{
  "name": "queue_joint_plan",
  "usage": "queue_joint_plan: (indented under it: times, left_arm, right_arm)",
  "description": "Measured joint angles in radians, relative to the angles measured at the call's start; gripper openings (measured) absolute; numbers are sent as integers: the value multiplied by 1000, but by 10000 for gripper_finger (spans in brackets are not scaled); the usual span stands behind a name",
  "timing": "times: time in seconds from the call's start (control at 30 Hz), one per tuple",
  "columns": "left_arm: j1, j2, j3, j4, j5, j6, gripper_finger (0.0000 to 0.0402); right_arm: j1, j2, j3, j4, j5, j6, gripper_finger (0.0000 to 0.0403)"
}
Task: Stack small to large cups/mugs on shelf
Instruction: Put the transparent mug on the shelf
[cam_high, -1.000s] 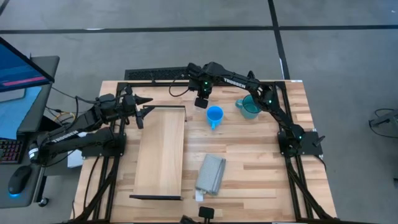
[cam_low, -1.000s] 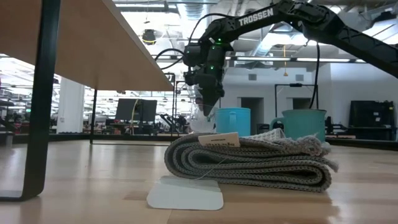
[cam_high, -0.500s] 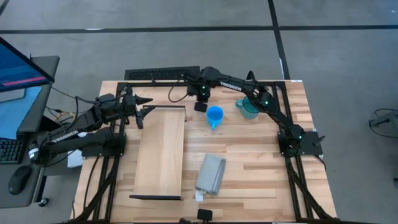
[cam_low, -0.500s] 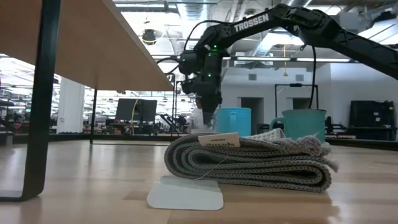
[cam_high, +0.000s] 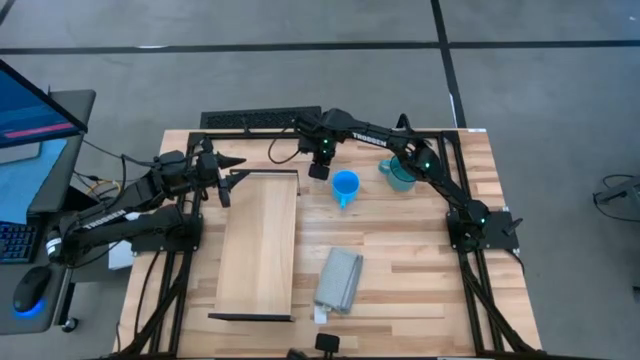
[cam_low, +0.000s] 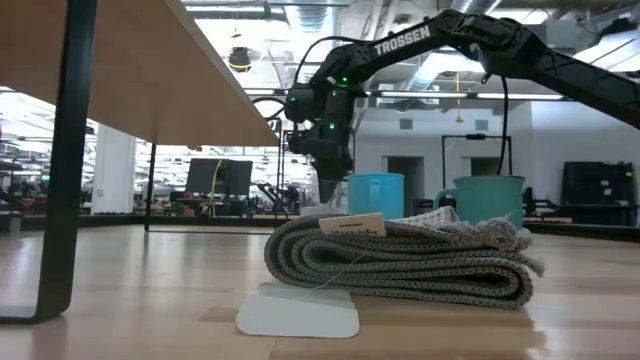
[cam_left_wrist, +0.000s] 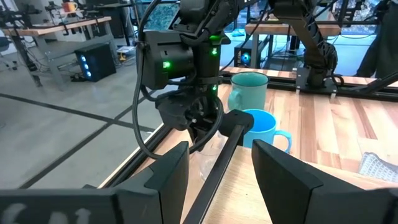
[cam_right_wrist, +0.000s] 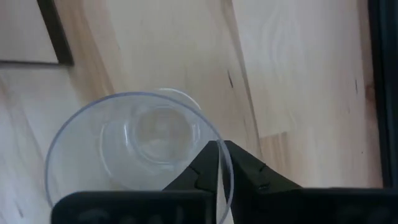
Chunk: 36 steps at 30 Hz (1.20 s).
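My right gripper (cam_high: 318, 172) points down at the far side of the table, between the shelf (cam_high: 258, 245) and the bright blue mug (cam_high: 345, 185), and is shut on the small clear cup (cam_right_wrist: 140, 149). The teal mug (cam_high: 400, 172) stands to the right of the blue one, and both rest upright on their bases. The shelf is a pale board raised on dark end legs. My left gripper (cam_high: 232, 172) is open and level at the shelf's far left corner, with nothing between its fingers. My right gripper pinches the clear cup's rim (cam_right_wrist: 219, 186), one finger inside the cup and one outside it. The fingers (cam_right_wrist: 205, 163) come from above, pointing down. The cup stands upright with its mouth up; its base seems to be on the tabletop.
A folded grey cloth (cam_high: 339, 280) with a white tag lies near the table's front, to the right of the shelf. A dark frame rail (cam_high: 260, 120) runs along the far edge. Bare tabletop (cam_high: 420, 260) lies to the right of the cloth.
My right gripper has gone down toward the tabletop with the clear cup, shifting slightly toward the shelf's far end. The cup has stayed upright. The mugs, the cloth and my left gripper have kept still.
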<state>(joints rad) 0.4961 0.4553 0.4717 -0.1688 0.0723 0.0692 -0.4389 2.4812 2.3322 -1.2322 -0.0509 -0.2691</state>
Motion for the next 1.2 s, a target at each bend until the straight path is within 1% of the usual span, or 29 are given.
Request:
queue_joint_plan:
  times: [0.2, 0.47, 0.7, 0.83, 1.07, 1.2]
  left_arm:
    - [0, 0, 0, 0, 0, 0, 169]
    - [0, 0, 0, 0, 0, -4, 169]
    - [0, 0, 0, -10, 0, -5, 169]
    - [0, 0, 0, -10, 0, -5, 169]
    - [0, 0, 0, -10, -1, -9, 169]
    - [0, 0, 0, -10, -1, -12, 169]
  right_arm:
    - [0, 0, 0, 30, 0, 1, 51]
    - [0, 0, 0, 104, -5, 63, 51]
    - [0, -1, 0, 196, -49, 112, 52]
    - [0, -1, 1, 230, -49, 114, 52]
    - [-1, -2, 1, 211, -50, 122, 52]
    - [0, -25, 2, 199, -55, 118, 52]
